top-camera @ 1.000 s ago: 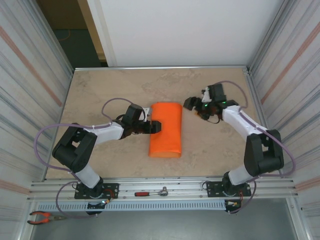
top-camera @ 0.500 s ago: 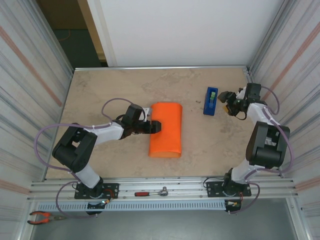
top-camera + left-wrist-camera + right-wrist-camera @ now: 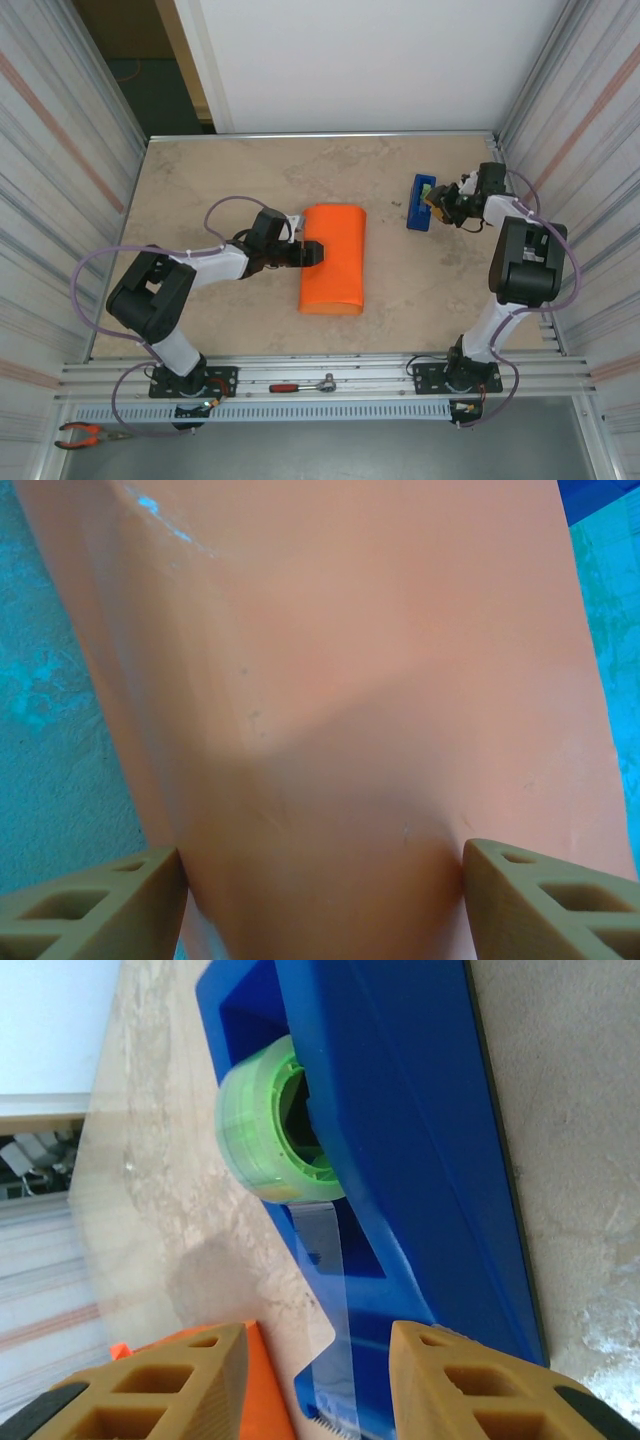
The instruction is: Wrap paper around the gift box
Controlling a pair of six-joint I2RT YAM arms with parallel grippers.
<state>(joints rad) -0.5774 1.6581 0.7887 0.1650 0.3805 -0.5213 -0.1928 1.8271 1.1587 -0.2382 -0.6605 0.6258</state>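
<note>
The paper [image 3: 332, 260] is folded over into one rounded orange bundle on the table [image 3: 220, 170]. I think the gift box is tucked inside it. The left fingers [image 3: 90, 905] sit on the left part of the bundle, touching it and holding the fold down. So the first wrap looks done. Taping it and folding in the ends are left.

The right fingers [image 3: 160, 1385] stand a little apart, with a strip of clear tape between them, not pinched yet. Just past them lies the blue tape dispenser [image 3: 420, 1140]. I count one paper, one dispenser and one green tape roll [image 3: 275, 1120].
</note>
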